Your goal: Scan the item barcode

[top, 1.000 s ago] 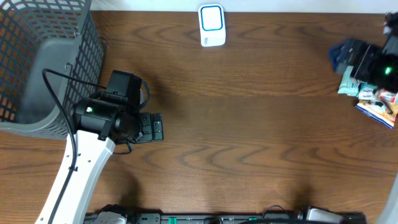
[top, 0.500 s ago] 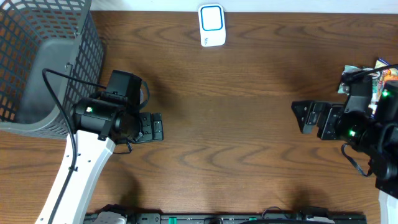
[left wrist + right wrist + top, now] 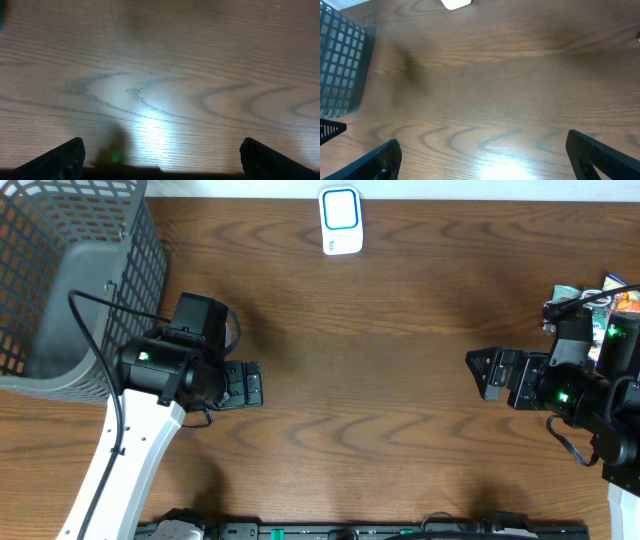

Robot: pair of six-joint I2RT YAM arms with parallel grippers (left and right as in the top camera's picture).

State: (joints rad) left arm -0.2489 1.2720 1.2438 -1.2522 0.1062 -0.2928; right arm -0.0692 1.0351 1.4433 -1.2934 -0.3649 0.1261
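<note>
The item (image 3: 624,292) is seen overhead at the surface's (image 3: 400,330) edge, far right of the scanner (image 3: 340,221), partly hidden by the right arm (image 3: 600,395). The left end effector (image 3: 254,384) and right end effector (image 3: 482,373) are held wide apart and empty. From the left wrist, only bare surface is shown. From the right wrist, the basket (image 3: 340,65) is seen left of the scanner.

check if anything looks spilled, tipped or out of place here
Nothing stands out. The gray basket sits at the left, the white scanner at the back edge, no spill visible. The packets at the right edge are mostly hidden, so can't judge those.
</note>
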